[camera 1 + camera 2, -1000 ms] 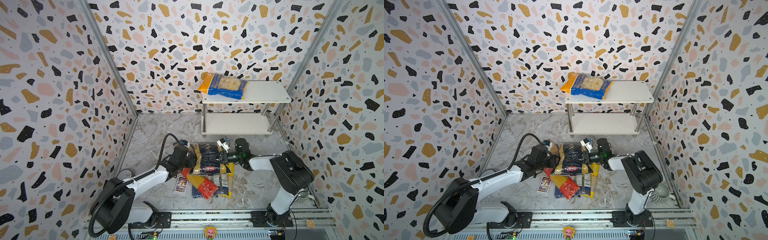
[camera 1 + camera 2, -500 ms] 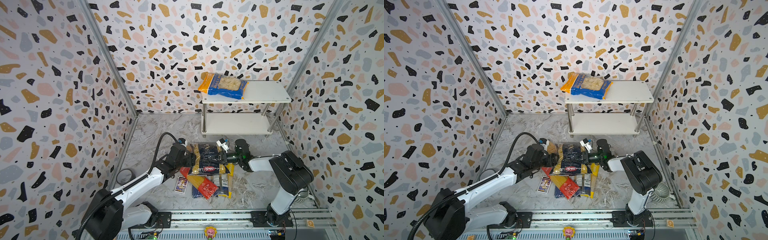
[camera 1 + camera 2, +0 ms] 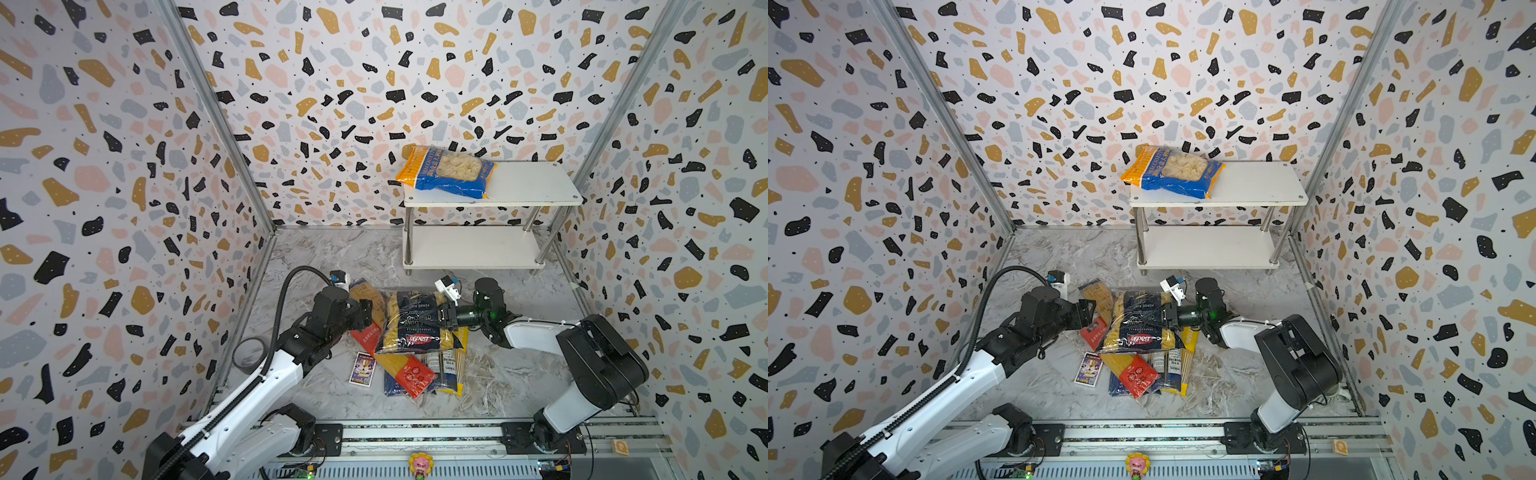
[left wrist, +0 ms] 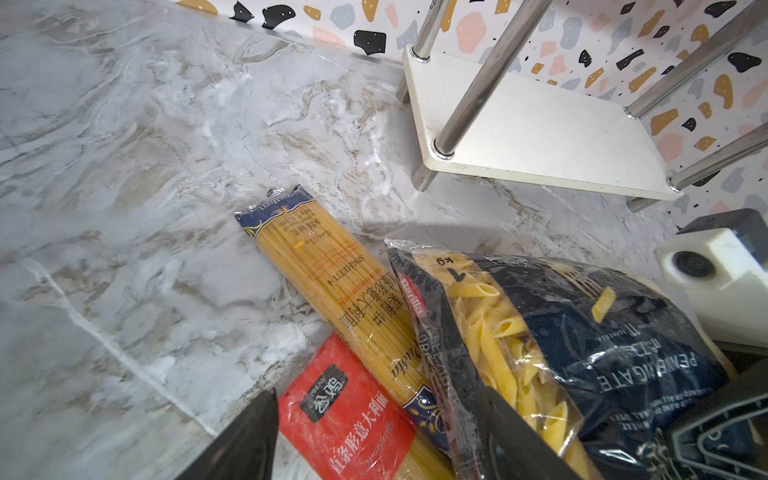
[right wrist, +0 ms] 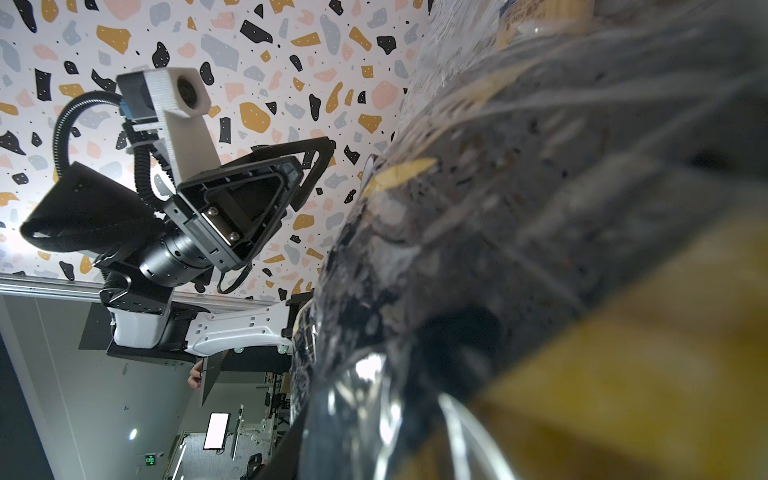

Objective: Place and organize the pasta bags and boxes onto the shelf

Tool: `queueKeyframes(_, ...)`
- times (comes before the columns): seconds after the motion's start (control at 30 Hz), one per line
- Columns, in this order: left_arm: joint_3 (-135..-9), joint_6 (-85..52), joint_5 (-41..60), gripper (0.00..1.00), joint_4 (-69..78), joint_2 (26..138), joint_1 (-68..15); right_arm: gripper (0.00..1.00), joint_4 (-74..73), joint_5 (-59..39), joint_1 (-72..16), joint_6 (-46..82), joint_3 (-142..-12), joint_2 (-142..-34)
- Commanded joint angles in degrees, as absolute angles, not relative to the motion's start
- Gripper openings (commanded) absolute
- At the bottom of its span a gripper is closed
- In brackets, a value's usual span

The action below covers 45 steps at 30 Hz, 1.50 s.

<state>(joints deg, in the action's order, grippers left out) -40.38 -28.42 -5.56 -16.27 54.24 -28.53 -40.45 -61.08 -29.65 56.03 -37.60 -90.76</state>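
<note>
A blue-orange bag of shells (image 3: pixel 449 172) lies on the left part of the white shelf's top board (image 3: pixel 532 187). On the floor, a navy penne bag (image 3: pixel 411 324) rests on top of several long spaghetti packs (image 3: pixel 409 374). My right gripper (image 3: pixel 441 318) is shut on the penne bag's right edge, and the bag (image 5: pixel 498 208) fills the right wrist view. My left gripper (image 3: pixel 368 311) stands open just left of the pile. In the left wrist view its fingers (image 4: pixel 245 440) straddle a red spaghetti pack (image 4: pixel 345 411) and a yellow one (image 4: pixel 332 270) without gripping either.
A small purple card (image 3: pixel 362 369) lies on the marble floor left of the pile. A grey tape roll (image 3: pixel 248 353) sits by the left wall under my left arm. The shelf's lower board (image 3: pixel 469 247) stands just behind the pile. Patterned walls close in on three sides.
My left gripper has opened and drawn back to the left, off the penne bag. The right gripper has kept its hold on the bag's right edge.
</note>
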Motion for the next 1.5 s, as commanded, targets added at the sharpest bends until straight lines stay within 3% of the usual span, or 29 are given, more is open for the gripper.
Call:
queueKeyframes(0.0, -41.73, -27.25, -6.57, 0.75, -18.20, 52.78, -27.81, 0.19, -49.69, -65.01, -29.80, 54.70, -39.90, -83.04)
queueKeyframes(0.07, -41.93, -27.08, -6.50, 0.77, -18.80, 52.14, -27.69, 0.19, -48.43, -64.56, -29.47, 54.33, -40.12, -81.02)
queueKeyframes(0.13, -42.11, -27.14, -6.50, 0.94, -19.23, 51.20, -27.71, 0.19, -46.00, -64.19, -28.92, 53.29, -40.66, -78.61)
queueKeyframes(0.2, -42.22, -26.90, -6.43, 1.00, -19.42, 50.25, -27.71, 0.19, -42.28, -63.63, -28.42, 51.40, -41.60, -76.28)
queueKeyframes(0.8, -49.45, -27.54, 1.58, 0.99, -15.87, 55.10, -27.79, 0.20, -10.12, -62.94, -13.96, 40.17, -53.93, -56.87)
queueKeyframes(1.17, -58.80, -26.82, -4.54, 1.00, -16.16, 63.99, -39.50, 0.20, -2.62, -66.80, -0.85, 39.55, -62.18, -51.82)
queueKeyframes(1.47, -62.98, -26.54, -6.45, 0.99, -16.08, 66.53, -43.72, 0.20, -6.93, -62.52, 4.22, 43.26, -69.73, -52.09)
